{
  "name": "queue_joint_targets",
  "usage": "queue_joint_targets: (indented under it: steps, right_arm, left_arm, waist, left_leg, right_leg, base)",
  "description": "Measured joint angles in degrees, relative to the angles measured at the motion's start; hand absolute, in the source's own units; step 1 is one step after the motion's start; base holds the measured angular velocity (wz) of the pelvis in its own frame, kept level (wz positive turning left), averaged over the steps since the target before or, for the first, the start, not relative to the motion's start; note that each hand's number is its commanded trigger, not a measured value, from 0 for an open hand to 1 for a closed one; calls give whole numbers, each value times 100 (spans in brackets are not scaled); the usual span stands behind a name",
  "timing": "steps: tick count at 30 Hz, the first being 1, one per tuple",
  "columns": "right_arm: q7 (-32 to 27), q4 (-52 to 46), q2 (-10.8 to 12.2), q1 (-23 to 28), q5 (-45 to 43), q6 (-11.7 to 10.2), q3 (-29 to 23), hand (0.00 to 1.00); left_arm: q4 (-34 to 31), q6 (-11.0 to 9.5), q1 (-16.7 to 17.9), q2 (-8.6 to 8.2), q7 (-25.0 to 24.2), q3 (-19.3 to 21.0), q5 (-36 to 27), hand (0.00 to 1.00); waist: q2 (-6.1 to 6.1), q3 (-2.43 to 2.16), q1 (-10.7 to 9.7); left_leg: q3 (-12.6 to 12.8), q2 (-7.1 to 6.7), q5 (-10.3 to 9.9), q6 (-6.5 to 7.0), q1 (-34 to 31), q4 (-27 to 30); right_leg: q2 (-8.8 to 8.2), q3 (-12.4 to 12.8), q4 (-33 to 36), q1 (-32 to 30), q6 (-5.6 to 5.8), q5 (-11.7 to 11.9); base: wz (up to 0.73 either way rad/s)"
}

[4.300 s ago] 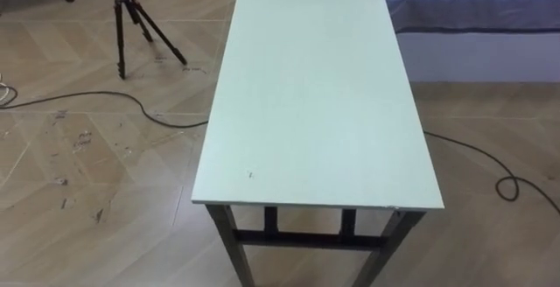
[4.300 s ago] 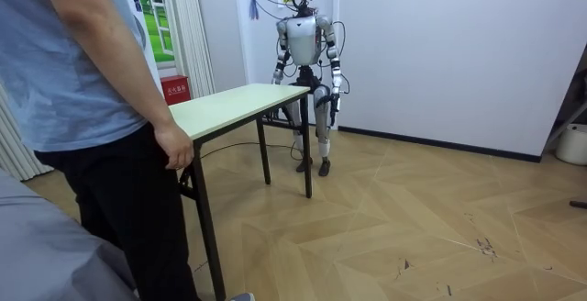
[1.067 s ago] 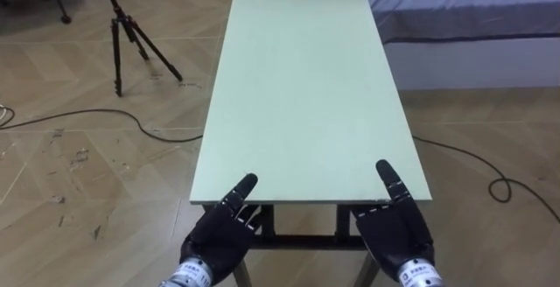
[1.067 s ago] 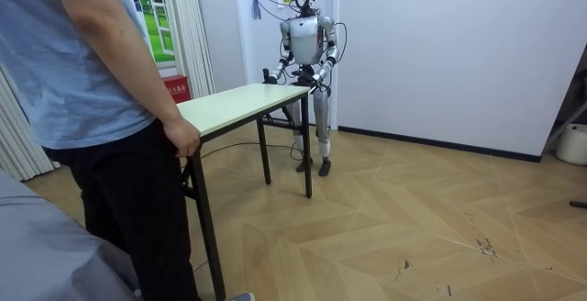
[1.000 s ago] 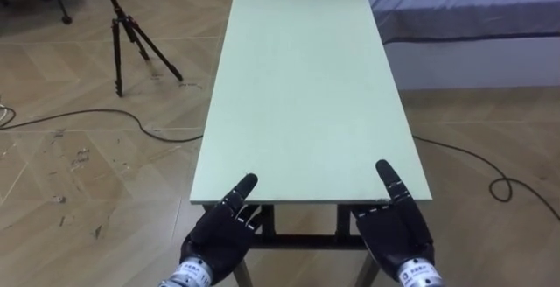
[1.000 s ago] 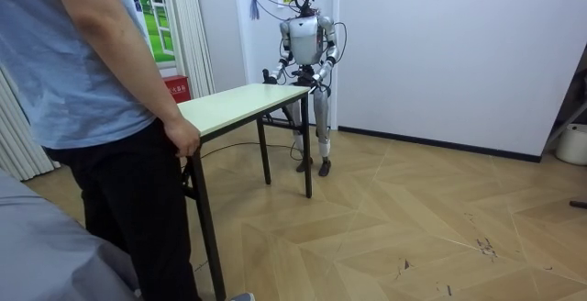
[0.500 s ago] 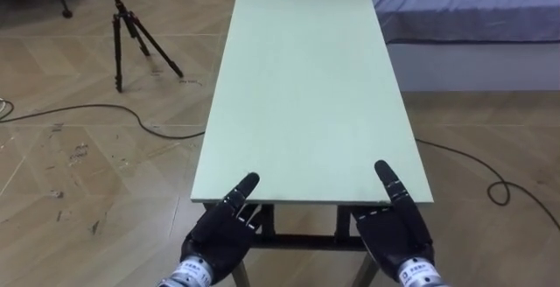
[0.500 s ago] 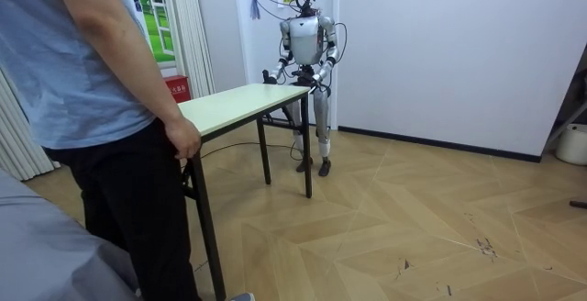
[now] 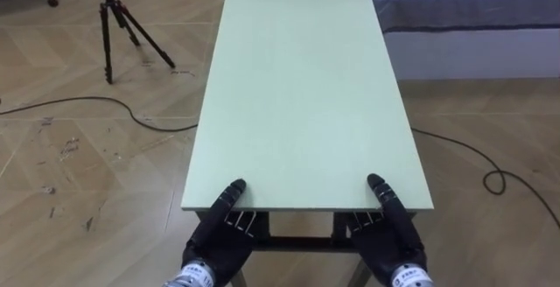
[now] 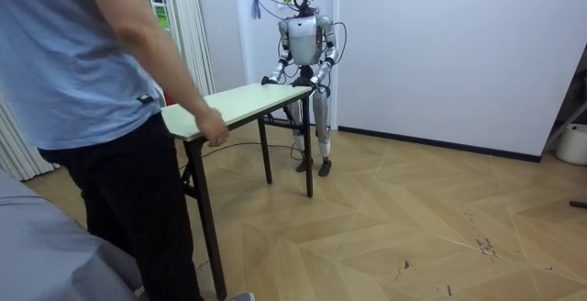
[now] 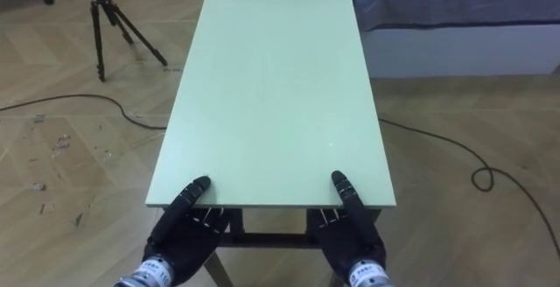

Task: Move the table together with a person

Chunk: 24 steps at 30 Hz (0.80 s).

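Two dark robot hands meet the near short edge of a long, pale green table (image 9: 302, 103), seen from above. Our left hand (image 9: 219, 233) is at the near left corner and our right hand (image 9: 391, 234) at the near right corner. Each lays its thumb flat on the tabletop while the rest of the hand reaches under the edge, so we cannot tell how tightly either one grips.

In the room view a person (image 10: 83, 81) in a blue shirt and dark trousers stands at the far short edge, with one hand (image 10: 213, 128) on that end's corner. We stand upright at our own end, close to a white wall (image 10: 440, 53).

On the wooden floor (image 9: 79, 173), a black tripod (image 9: 118, 24) stands off the table's left long edge, and a bed (image 9: 472, 7) lies beyond its far right corner.
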Motion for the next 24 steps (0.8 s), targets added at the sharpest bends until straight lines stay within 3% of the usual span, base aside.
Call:
queue_joint_targets:
  steps: [12,20,24]
  right_arm:
    - [-24,-6,39,-18,-41,-51,-1,100]
    - [44,-14,65,3,-136,-86,59,100]
    - [323,-132,90,98,-208,-145,70,100]
  left_arm:
    - [-42,-38,0,-13,23,16,220,100]
    - [-185,-136,178,-78,-98,94,840,100]
    - [-430,-138,385,-233,-323,299,1290,100]
  waist:
    - [0,1,16]
    - [3,-1,3]
    - [2,-1,7]
  left_leg:
    - [24,-11,0,0,-10,-7]
    - [57,-11,0,0,-17,-7]
    - [61,-8,0,0,-39,-7]
  right_leg:
    - [0,25,-101,-1,0,-2]
    - [4,31,-97,-12,0,-2]
    - [3,14,-83,-4,0,-1]
  base:
    - [0]
    - [0]
    - [1]
